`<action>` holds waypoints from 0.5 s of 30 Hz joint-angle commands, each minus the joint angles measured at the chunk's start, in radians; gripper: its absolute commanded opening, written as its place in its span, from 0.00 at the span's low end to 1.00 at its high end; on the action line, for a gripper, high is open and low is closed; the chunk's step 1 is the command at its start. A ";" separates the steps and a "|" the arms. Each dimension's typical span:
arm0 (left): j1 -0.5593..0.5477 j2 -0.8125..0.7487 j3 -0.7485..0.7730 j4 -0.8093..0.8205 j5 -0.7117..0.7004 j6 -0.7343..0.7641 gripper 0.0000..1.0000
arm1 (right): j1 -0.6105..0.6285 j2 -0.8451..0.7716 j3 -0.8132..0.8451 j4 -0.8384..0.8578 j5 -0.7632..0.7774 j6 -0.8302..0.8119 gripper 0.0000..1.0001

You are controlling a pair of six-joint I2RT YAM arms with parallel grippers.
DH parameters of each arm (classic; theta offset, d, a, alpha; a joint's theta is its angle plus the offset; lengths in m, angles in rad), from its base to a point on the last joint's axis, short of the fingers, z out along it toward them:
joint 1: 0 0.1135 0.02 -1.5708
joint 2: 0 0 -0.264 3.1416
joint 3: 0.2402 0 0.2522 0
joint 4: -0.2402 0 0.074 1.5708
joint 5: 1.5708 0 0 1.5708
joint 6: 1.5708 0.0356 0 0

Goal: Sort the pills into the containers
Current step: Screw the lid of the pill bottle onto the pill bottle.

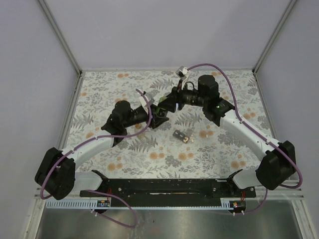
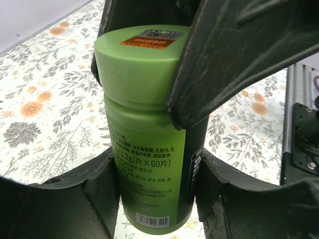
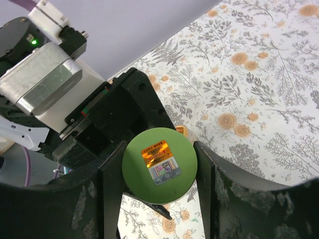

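A green pill bottle [image 2: 144, 129] with a green cap [image 2: 137, 59] is held between both arms above the middle of the table [image 1: 160, 107]. My left gripper [image 2: 157, 194] is shut on the bottle's body, with a finger on each side of the label. My right gripper [image 3: 158, 172] is shut on the cap [image 3: 158, 169], which faces the right wrist camera with its gold sticker up. One right finger [image 2: 224, 55] shows against the cap in the left wrist view. The bottle's contents are hidden.
A small dark and tan object [image 1: 183, 135] lies on the floral tablecloth [image 1: 224, 149] just in front of the grippers. A small orange-topped item [image 3: 182, 130] shows on the cloth beyond the cap. Grey walls enclose the table.
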 commanded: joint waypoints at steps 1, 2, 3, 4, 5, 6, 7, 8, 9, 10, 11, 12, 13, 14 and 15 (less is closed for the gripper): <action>-0.001 -0.018 0.077 0.013 -0.164 0.053 0.00 | 0.024 0.016 0.056 -0.105 0.067 0.058 0.54; -0.005 -0.018 0.083 0.004 -0.184 0.063 0.00 | 0.027 0.019 0.056 -0.105 0.077 0.072 0.54; -0.010 -0.015 0.089 -0.004 -0.208 0.068 0.00 | 0.029 0.022 0.061 -0.112 0.087 0.084 0.54; -0.012 -0.012 0.096 -0.013 -0.227 0.077 0.00 | 0.030 0.030 0.065 -0.118 0.100 0.090 0.56; -0.018 -0.012 0.103 -0.032 -0.248 0.088 0.00 | 0.035 0.034 0.072 -0.128 0.109 0.092 0.57; -0.021 -0.010 0.109 -0.041 -0.267 0.094 0.00 | 0.038 0.037 0.078 -0.141 0.126 0.090 0.59; -0.024 -0.010 0.112 -0.049 -0.282 0.094 0.00 | 0.043 0.044 0.079 -0.142 0.129 0.092 0.60; -0.025 -0.010 0.114 -0.052 -0.297 0.094 0.00 | 0.049 0.045 0.082 -0.145 0.135 0.095 0.64; -0.025 -0.009 0.114 -0.058 -0.311 0.094 0.00 | 0.052 0.047 0.085 -0.153 0.138 0.095 0.68; -0.027 -0.012 0.114 -0.061 -0.321 0.120 0.00 | 0.055 0.045 0.084 -0.153 0.137 0.093 0.71; -0.027 -0.015 0.111 -0.059 -0.324 0.122 0.00 | 0.056 0.044 0.082 -0.153 0.137 0.092 0.75; -0.027 -0.016 0.109 -0.056 -0.318 0.122 0.00 | 0.055 0.042 0.079 -0.153 0.137 0.093 0.78; -0.027 -0.018 0.102 -0.049 -0.308 0.120 0.00 | 0.055 0.041 0.078 -0.153 0.137 0.086 0.81; -0.027 -0.020 0.097 -0.041 -0.296 0.117 0.00 | 0.056 0.035 0.076 -0.150 0.134 0.081 0.82; -0.027 -0.020 0.096 -0.036 -0.282 0.112 0.00 | 0.057 0.028 0.072 -0.151 0.132 0.069 0.84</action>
